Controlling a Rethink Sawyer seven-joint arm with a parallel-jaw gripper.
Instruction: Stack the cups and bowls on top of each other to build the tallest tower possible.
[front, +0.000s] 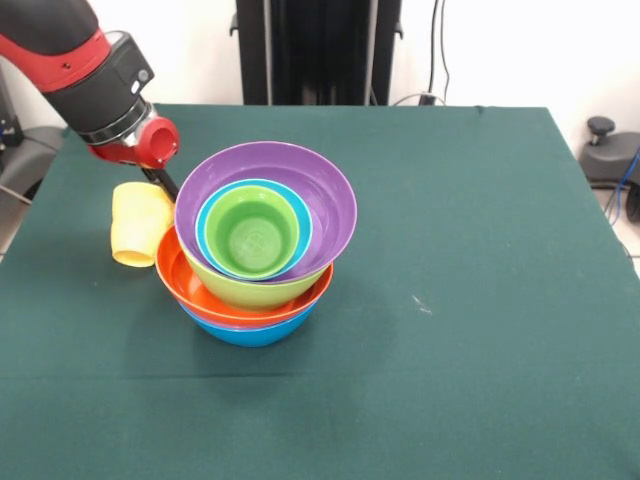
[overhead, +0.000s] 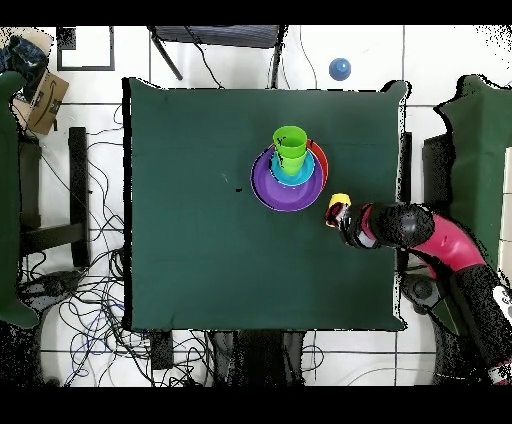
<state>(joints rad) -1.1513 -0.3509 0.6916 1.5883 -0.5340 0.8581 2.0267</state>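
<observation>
The table (front: 480, 300) carries the tower (front: 260, 250) near its middle: a blue bowl (front: 250, 332) at the base, then orange (front: 200, 292), lime (front: 235, 288) and a tilted purple bowl (front: 320, 200), the wide bowls below the small pieces for steadiness. Inside the purple bowl sit the cyan bowl (front: 208, 235) and a green cup (front: 255, 235). The arm (front: 85, 70) reaches in beside the stack. Its gripper (front: 150, 200) is closed on the yellow cup (front: 138, 225), held on its side just beside the orange rim, likely to go on top.
</observation>
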